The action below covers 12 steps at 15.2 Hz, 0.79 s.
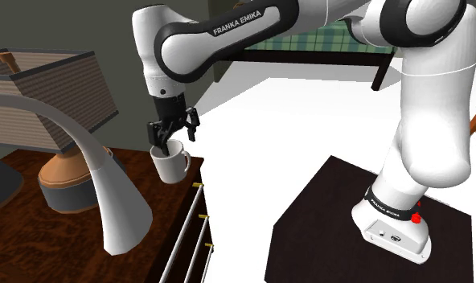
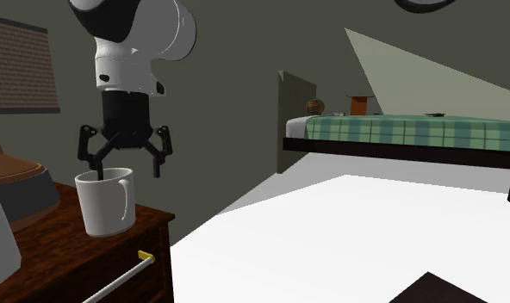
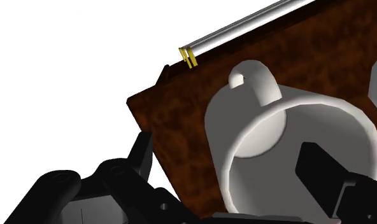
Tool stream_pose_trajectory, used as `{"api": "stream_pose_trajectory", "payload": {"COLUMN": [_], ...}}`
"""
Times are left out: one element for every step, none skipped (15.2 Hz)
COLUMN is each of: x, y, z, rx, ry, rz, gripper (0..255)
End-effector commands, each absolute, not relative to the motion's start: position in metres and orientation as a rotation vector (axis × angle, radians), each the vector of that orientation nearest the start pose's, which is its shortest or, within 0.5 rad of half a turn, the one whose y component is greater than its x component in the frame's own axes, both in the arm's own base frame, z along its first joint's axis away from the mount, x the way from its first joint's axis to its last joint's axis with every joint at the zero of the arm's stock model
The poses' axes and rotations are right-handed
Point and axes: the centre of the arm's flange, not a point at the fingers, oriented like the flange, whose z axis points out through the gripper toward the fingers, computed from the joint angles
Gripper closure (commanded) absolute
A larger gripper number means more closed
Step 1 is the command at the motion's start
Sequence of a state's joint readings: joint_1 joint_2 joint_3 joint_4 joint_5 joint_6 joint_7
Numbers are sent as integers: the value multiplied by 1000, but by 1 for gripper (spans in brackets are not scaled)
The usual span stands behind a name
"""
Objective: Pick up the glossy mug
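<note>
Closest to the wrist lens are the two black fingers (image 3: pixel 327 178) of the tool (image 3: pixel 225 153), spread wide and pinching nothing. One hangs over the open mouth of the white mug (image 3: pixel 295 146); the other sits outside its wall, above the corner of the dark wooden worktop (image 3: pixel 181 127). I judge they straddle the rim, but I cannot tell whether either one touches it.

The mug stands upright near the corner of the worktop, its handle turned toward the metal rail (image 3: pixel 257 25) along the front.

My worry is that corner. If I come down off line, a fingertip lands on the rim and shoves the mug toward the drop. A pinch on one thin, shiny wall may also let the mug swing or slip as I lift. From the second exterior view, the tool (image 2: pixel 124 168) hovers just above the rim, so there is little room left to correct.
</note>
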<state>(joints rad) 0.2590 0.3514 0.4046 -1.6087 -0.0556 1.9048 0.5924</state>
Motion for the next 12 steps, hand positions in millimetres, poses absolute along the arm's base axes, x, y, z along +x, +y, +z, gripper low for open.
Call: {"api": "stream_pose_trajectory", "payload": {"x": [535,535,535,536,536,536,536,536,536,536,536,536], "y": [375,375,375,375,375,375,375,375,375,375,375,375], "z": [425,422,422,422,421,422,422,422,422,422,422,422], "rx": [-3085,-3085,-3085,-3085,-3085,-3085,-3085,-3085,-3085,-3085,-3085,-3085], "ry": [-108,-108,-108,-107,-107,-107,-107,-107,-107,-107,-107,-107], "rz": [109,109,109,109,109,109,109,109,109,109,109,109], "gripper": [0,0,0,255,255,255,255,255,255,255,255,255]}}
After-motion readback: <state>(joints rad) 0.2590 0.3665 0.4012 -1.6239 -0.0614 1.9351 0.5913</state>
